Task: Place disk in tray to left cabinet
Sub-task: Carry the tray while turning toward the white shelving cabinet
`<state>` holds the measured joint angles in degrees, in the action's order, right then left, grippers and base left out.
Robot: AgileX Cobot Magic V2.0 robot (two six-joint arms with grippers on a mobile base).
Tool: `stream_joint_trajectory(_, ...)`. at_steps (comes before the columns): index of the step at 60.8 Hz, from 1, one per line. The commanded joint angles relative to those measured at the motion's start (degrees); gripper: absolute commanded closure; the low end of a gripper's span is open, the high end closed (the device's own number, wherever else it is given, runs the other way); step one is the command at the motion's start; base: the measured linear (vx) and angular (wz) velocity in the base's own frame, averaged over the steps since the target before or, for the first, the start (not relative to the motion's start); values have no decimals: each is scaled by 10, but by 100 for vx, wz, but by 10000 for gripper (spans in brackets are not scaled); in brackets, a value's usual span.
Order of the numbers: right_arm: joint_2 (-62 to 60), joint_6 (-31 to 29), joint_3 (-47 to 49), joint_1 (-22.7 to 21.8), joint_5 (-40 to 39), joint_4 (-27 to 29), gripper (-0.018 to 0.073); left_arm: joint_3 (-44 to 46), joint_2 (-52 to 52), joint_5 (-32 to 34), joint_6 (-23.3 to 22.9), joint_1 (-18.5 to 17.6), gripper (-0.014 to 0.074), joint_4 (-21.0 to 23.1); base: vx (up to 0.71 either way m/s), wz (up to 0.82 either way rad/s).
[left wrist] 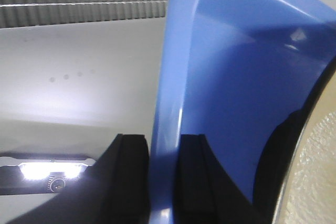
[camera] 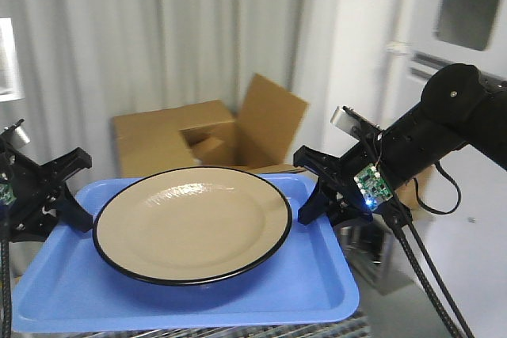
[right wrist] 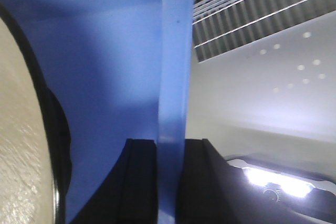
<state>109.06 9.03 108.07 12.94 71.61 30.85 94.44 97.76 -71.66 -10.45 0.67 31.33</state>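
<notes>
— What is the left gripper (left wrist: pixel 163 182) doing?
— Its two black fingers pinch the left rim of the blue tray (camera: pixel 301 279), one on each side of the lip. That shows at the bottom of the left wrist view.
— And the right gripper (right wrist: pixel 169 182)?
— The same on the opposite rim. It is pressed onto the lip, which stands between its fingers at the lower middle of the right wrist view.
— Where is the disk (camera: pixel 194 223)?
— It lies flat in the tray, at the lower centre of the front view. It fills most of the tray's width, and its black edge comes close to both grippers.
— Does the tray rest on anything?
— No, it hangs between the two grippers. Only a strip of grating (camera: pixel 238 330) shows below its near edge, at the bottom of the frame.
— And behind it?
— An open cardboard box (camera: pixel 182 136) sits at centre, with a pale curtain (camera: pixel 119 37) across the upper left.
</notes>
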Motion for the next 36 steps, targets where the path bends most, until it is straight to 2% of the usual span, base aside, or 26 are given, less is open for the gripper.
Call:
stream_joint_trajectory(1, -35, -8, 21, 12, 12, 85, 564, 21, -28, 13, -6, -10, 597, 94, 17, -67)
stream_joint_trajectory(36, -35, -8, 21, 12, 12, 83, 564, 21, -28, 14, -6, -10, 597, 94, 16, -70)
